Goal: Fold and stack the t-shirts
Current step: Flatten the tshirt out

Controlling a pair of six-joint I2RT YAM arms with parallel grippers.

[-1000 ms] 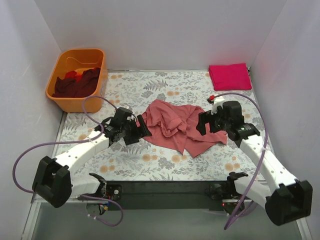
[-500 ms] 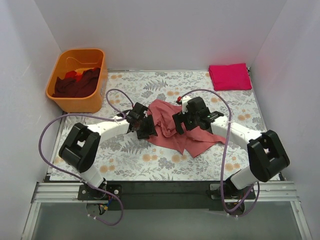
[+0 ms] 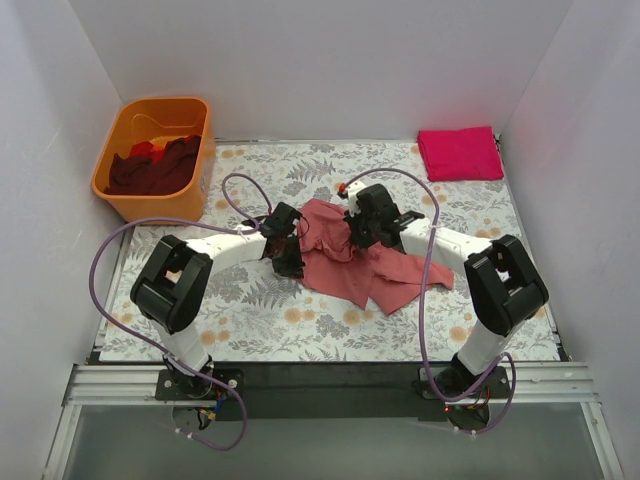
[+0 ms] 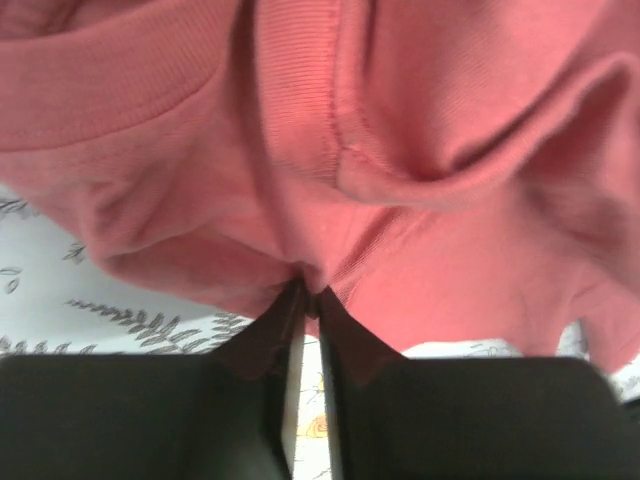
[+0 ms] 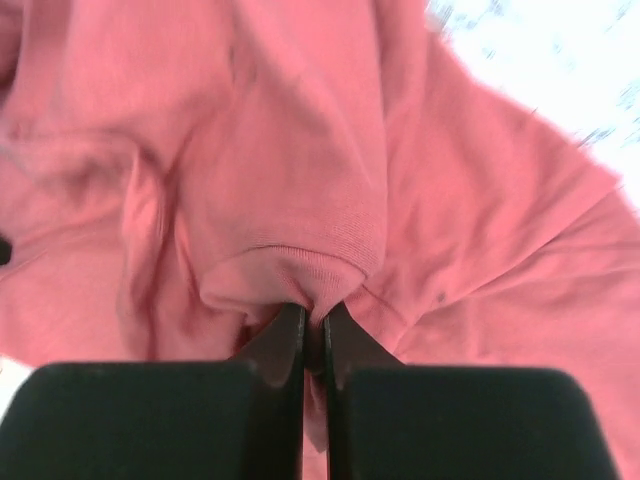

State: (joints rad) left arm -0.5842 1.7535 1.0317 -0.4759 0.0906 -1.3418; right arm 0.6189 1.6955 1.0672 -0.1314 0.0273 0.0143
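Observation:
A crumpled salmon-pink t-shirt lies in the middle of the floral table cover. My left gripper is at its left edge, shut on a pinch of the cloth near the ribbed collar. From the other side, my right gripper is shut on a ribbed hem fold of the same shirt. A folded magenta t-shirt rests at the far right corner. Dark maroon and red t-shirts lie heaped in the orange tub.
The orange tub stands at the far left, partly off the table cover. White walls close in the back and both sides. Purple cables loop over both arms. The black rail with the arm bases runs along the near edge.
Both arms reached in from the sides onto the salmon-pink t-shirt. Both grippers went from open to shut, each pinching its cloth.

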